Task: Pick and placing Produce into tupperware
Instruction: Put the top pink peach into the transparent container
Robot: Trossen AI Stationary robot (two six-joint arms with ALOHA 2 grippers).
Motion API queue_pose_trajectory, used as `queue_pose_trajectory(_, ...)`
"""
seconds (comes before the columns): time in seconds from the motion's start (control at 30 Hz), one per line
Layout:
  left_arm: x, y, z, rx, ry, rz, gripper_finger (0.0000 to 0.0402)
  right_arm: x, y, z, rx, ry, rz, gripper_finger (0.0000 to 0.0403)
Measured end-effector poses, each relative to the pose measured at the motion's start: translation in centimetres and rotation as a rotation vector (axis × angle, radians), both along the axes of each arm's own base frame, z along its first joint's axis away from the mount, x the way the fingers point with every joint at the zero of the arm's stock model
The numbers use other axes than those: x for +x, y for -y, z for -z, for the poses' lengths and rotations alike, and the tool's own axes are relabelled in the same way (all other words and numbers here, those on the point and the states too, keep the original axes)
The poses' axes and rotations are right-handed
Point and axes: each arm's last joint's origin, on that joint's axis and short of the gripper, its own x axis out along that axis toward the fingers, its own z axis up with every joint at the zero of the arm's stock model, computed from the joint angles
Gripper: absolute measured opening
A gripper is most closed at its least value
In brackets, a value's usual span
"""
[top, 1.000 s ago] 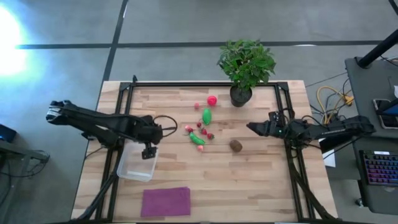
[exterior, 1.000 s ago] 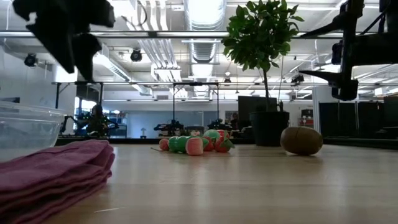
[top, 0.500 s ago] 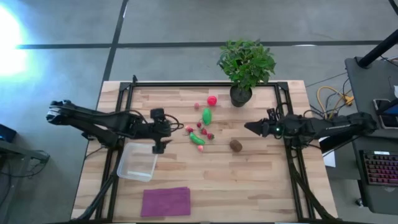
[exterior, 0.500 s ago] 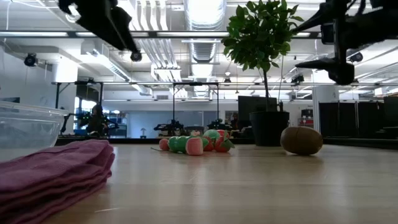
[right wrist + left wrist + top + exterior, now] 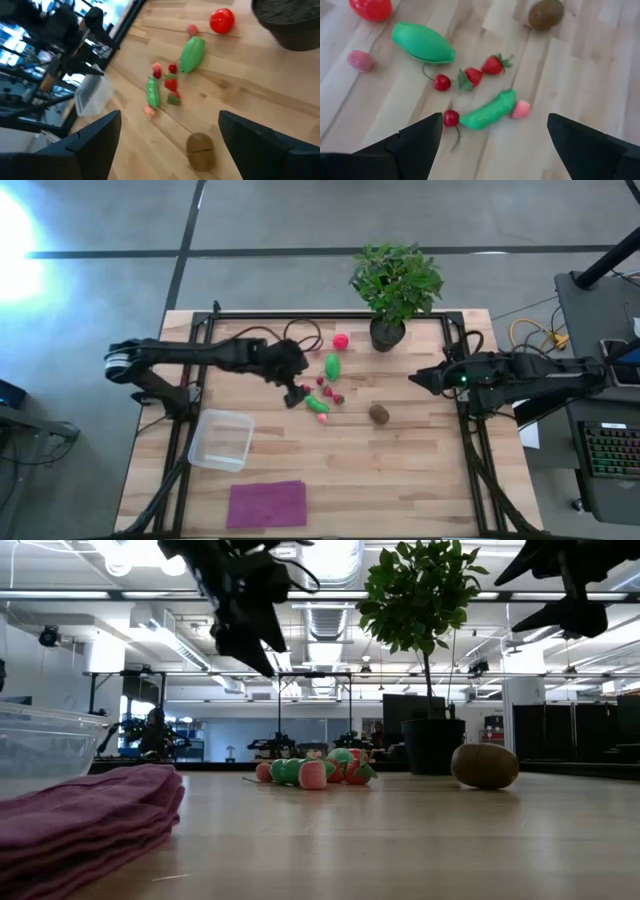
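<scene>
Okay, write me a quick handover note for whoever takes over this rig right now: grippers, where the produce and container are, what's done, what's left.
Left gripper: open, empty, above the table beside the produce cluster.
Right gripper: open, empty, waiting at the table's right side.
Produce: green pod, green oval piece, strawberries, cherries at table centre; red ball near the potted plant; kiwi alone to the right.
Container: front-left, empty, purple cloth in front of it.
Done: nothing placed.
Left: everything.
</scene>
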Motion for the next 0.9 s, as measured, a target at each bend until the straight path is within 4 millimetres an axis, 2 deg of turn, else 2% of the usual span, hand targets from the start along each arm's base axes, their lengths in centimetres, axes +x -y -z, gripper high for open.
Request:
queue_pose_trajectory(0.13, 1.1, -0.7, -0.5, -0.040, -0.036, -0.059, 0.0345, -0.7, 0.0, -0.5, -0.002, -0.031, -0.008, 0.0325)
queue_pose_trajectory(0.27, 2.0, -0.8, -1.9, -0.059, -0.016, -0.085, 0.0345, -1.2, 0.0, -0.5, 0.002, -0.043, -0.056, 0.0325)
queue_pose_trajectory(0.37, 2.6, -0.9, -2.9, -0.152, 0.034, -0.207, 0.0345, -1.6, 0.0, -0.3, 0.012, -0.055, -0.067, 0.0325)
queue_pose_trajectory(0.5, 3.3, -1.9, -3.8, -0.234, 0.080, -0.191, 0.0345, -2.0, 0.0, -0.4, 0.009, -0.037, -0.065, 0.0325)
queue_pose_trajectory(0.6, 3.3, -3.1, -3.7, -0.172, 0.071, -0.241, 0.0345, -2.1, 0.0, -0.5, 0.002, -0.027, -0.055, 0.0325)
queue_pose_trajectory(0.73, 3.2, -4.0, -3.7, -0.257, 0.085, -0.355, 0.0345, -2.2, 0.1, -0.5, 0.015, -0.021, -0.040, 0.0325)
queue_pose_trajectory(0.9, 2.8, -6.8, -2.0, -0.211, 0.002, -0.369, 0.0345, -2.2, 0.1, -0.5, 0.011, -0.020, -0.016, 0.0325)
